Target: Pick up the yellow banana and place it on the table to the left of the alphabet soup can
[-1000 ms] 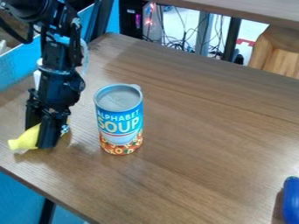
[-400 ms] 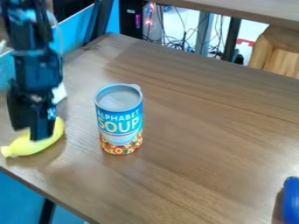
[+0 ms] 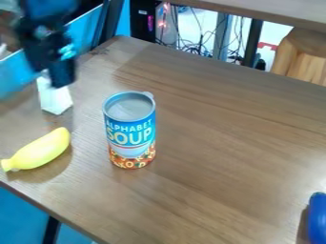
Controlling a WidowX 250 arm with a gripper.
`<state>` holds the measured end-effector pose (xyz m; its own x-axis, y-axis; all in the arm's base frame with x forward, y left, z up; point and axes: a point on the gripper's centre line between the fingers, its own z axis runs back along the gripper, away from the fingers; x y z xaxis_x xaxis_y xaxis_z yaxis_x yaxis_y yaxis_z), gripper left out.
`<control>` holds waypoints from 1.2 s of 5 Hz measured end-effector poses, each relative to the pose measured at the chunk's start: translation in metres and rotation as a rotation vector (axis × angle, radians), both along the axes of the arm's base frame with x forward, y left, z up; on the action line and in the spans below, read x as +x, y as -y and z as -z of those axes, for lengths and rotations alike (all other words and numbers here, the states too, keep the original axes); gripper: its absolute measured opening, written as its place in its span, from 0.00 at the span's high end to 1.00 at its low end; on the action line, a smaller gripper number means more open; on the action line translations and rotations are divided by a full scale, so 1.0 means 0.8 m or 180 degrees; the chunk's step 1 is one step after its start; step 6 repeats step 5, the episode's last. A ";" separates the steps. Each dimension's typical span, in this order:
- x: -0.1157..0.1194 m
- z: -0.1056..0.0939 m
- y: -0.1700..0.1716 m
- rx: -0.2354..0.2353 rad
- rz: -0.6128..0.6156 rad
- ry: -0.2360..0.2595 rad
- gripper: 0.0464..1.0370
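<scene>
The black gripper (image 3: 49, 76) hangs blurred at the upper left, raised off the table and close to the top of a white block-like object (image 3: 55, 99). I cannot tell whether it touches that object. Below, near the table's left edge, a yellow banana (image 3: 39, 151) lies on the wood, apart from the gripper. To the right of both stands an upright soup can (image 3: 130, 131) with a blue label and a grey top.
A blue rounded object (image 3: 317, 218) sits at the right edge of the wooden table (image 3: 223, 157). Behind the table are a wooden stool (image 3: 304, 55), cables and metal legs. A blue panel runs along the left.
The gripper was down at the banana and has risen up and away from it. The banana now lies uncovered, and more of the white object shows.
</scene>
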<state>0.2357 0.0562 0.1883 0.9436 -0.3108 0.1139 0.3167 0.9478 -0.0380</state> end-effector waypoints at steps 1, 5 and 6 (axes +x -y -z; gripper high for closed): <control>0.021 -0.026 0.063 0.0012 0.0525 0.0172 0.03; 0.039 0.031 0.310 0.0019 0.1378 -0.0417 0.03; 0.039 0.031 0.310 0.0019 0.1378 -0.0417 0.03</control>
